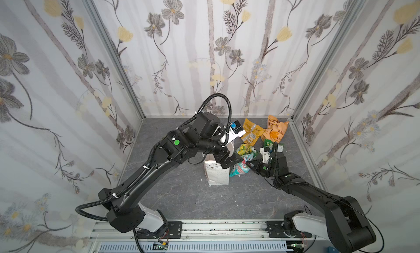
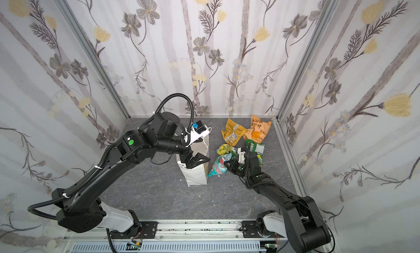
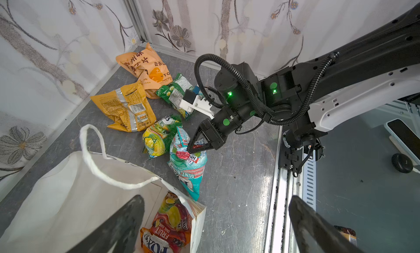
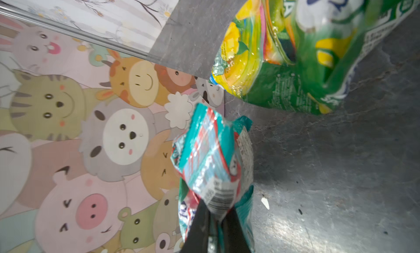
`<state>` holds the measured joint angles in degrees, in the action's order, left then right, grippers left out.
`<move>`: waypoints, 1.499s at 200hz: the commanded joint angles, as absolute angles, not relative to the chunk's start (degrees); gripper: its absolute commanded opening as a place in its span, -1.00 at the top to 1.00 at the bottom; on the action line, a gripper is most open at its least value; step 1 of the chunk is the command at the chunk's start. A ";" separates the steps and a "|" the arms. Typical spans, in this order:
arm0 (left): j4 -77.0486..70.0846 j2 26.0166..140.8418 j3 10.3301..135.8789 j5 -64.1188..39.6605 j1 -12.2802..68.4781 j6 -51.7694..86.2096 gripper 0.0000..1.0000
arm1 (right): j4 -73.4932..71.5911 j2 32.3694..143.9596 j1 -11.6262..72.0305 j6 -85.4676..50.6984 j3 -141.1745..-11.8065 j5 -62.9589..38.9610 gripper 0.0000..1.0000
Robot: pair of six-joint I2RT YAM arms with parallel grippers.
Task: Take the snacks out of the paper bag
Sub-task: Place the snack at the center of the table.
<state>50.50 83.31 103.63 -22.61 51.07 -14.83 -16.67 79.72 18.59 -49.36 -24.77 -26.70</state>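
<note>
The black left arm (image 1: 141,174) rises from its base at the near edge, reaches toward the middle and bends down at the wrist. The left gripper (image 2: 201,162) points downward with its jaws spread wide. The black right arm (image 1: 318,192) lies low, stretched forward and inward. The right gripper (image 3: 193,148) aims toward the left one, near it but apart, its jaws pinched on a teal crinkly foil packet (image 3: 188,170).

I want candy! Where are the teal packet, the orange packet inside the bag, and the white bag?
teal packet (image 3: 188,170): left wrist view, on its printed middle.
orange packet (image 3: 169,226): left wrist view, on its red front.
white bag (image 1: 216,175): a top view, on its dotted front wall.
</note>
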 commanded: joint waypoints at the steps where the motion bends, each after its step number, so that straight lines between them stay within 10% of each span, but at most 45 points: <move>1: 48.69 83.22 103.58 -21.63 51.07 -15.64 -1.00 | -22.76 81.39 18.63 -48.70 -24.02 -25.55 0.86; 160: 45.52 82.29 102.67 -14.28 51.15 -15.47 -1.00 | -0.23 74.78 18.50 -36.80 -26.73 -8.51 -0.51; 300: 29.67 74.13 93.58 10.24 45.82 -3.64 -1.00 | 5.25 55.27 18.78 -33.51 -52.67 -13.79 -0.78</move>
